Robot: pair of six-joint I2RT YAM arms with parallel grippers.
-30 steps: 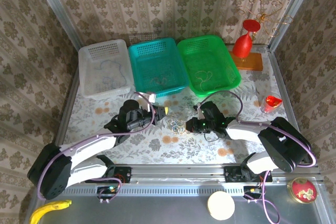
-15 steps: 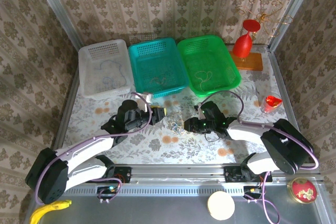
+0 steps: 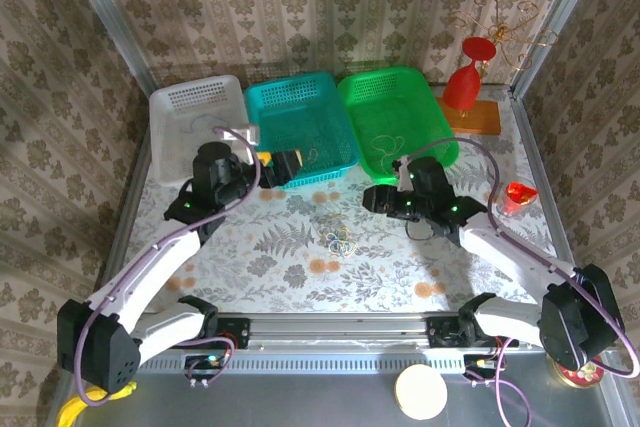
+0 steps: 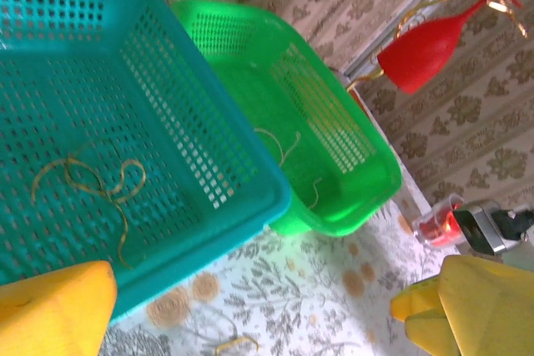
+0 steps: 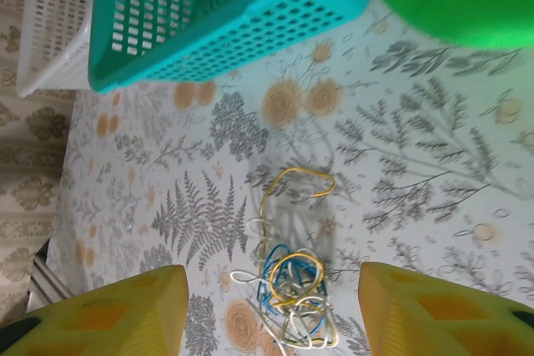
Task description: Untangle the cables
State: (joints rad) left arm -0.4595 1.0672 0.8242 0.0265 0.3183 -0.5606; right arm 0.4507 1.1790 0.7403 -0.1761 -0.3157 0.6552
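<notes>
A small tangle of thin blue, yellow and cream cables (image 3: 340, 239) lies on the floral table between my two arms. In the right wrist view, this tangle (image 5: 294, 289) sits below and between the yellow fingers (image 5: 108, 314), touching neither. My right gripper (image 3: 372, 197) (image 5: 275, 318) is open and hovers up and right of the tangle. My left gripper (image 3: 283, 161) (image 4: 259, 314) is open wide over the front edge of the teal basket (image 3: 300, 127), holding nothing. A yellow cable end (image 4: 234, 343) shows on the table below it.
The white basket (image 3: 190, 107), the teal basket (image 4: 209, 122) holding a brown-yellow wire (image 4: 92, 181), and the green basket (image 3: 395, 117) (image 4: 334, 147) holding a pale wire (image 4: 284, 143) line the back. A red glass (image 3: 466, 77) and a small red cup (image 3: 518, 195) stand at the right.
Both grippers opened and pulled away from the tangle. The left rose up and left to the teal basket, the right moved back to the right. The tangle stays on the table.
</notes>
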